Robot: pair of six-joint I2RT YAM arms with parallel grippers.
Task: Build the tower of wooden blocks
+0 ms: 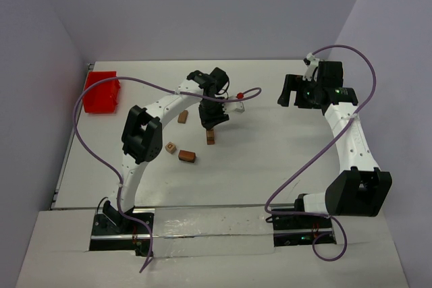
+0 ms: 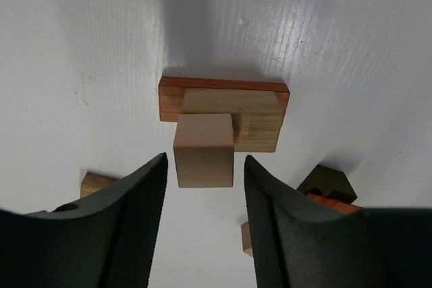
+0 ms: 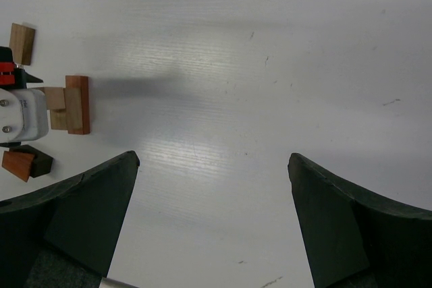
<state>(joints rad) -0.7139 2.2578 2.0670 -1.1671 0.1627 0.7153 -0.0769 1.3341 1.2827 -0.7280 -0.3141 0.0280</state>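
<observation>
looking down from overhead, finds the wood block tower (image 1: 210, 137) standing near the middle of the white surface (image 1: 270, 160), directly below the wrist of the left arm (image 1: 169, 106). shows three levels in the left wrist view: a reddish-brown cuboid (image 2: 172, 96) flat at the bottom, a tan cuboid (image 2: 256, 123) lying along it, and a pale cube (image 2: 204, 153) on top, set toward one end. has the left jaws open and straddling that pale cube, one black ribbed pad (image 2: 131, 224) on each side, with a strip of surface visible in either gap. touches no wood and grips nothing.

scatters loose pieces to the left of the tower in the overhead view: a tan block (image 1: 182, 117) farther back, a small tan cube (image 1: 171, 147) nearer the arm bases, and just beside it a reddish-brown block (image 1: 187, 156) with a dark brown piece (image 2: 327, 181) up against it. places a red tray (image 1: 101, 92) at the far left corner of the surface, well apart from everything wooden.

holds the right arm (image 1: 347, 133) out on the right side, well apart from the tower. has the right jaws spread wide over bare surface, gripping nothing, with the tower visible at the left edge of the right wrist view.
</observation>
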